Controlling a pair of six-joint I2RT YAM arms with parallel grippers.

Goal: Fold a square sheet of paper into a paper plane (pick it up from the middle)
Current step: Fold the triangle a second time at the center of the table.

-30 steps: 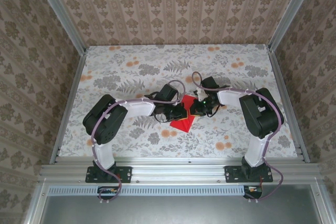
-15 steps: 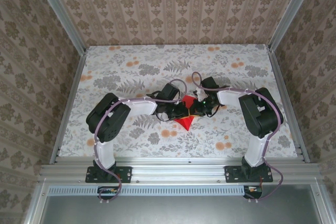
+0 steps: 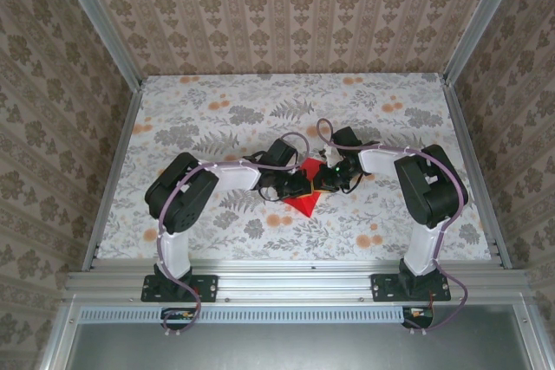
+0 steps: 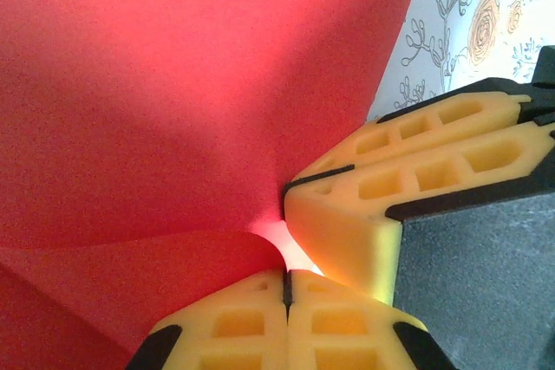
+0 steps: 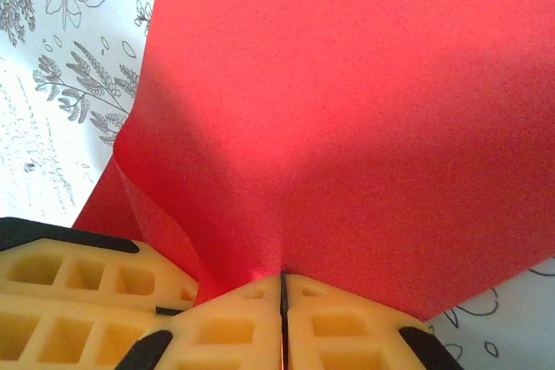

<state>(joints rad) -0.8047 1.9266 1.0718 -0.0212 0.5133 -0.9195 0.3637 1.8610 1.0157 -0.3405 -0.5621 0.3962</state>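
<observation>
The square sheet of paper (image 3: pixel 303 204) is bright red, lifted and bent between my two grippers at the table's middle. In the left wrist view the sheet (image 4: pixel 173 101) curves down into my left gripper (image 4: pixel 285 282), whose yellow fingers are shut on its edge. My right gripper's fingers (image 4: pixel 390 188) press in from the right, touching it. In the right wrist view the sheet (image 5: pixel 347 110) funnels into my right gripper (image 5: pixel 282 288), nearly shut on it, with my left gripper's fingers (image 5: pixel 69 292) beside it. From above, left gripper (image 3: pixel 299 185) and right gripper (image 3: pixel 323 181) meet tip to tip. The paper plane is not folded yet.
The table (image 3: pixel 217 110) has a grey leaf print with small orange flowers (image 3: pixel 368 240). Patterned walls and metal rails (image 3: pixel 113 171) close it in on three sides. Both forearms lie low across the middle.
My left arm has moved right toward the right gripper. The red sheet has bunched up between the two grippers, but about as much of it shows from above as before.
</observation>
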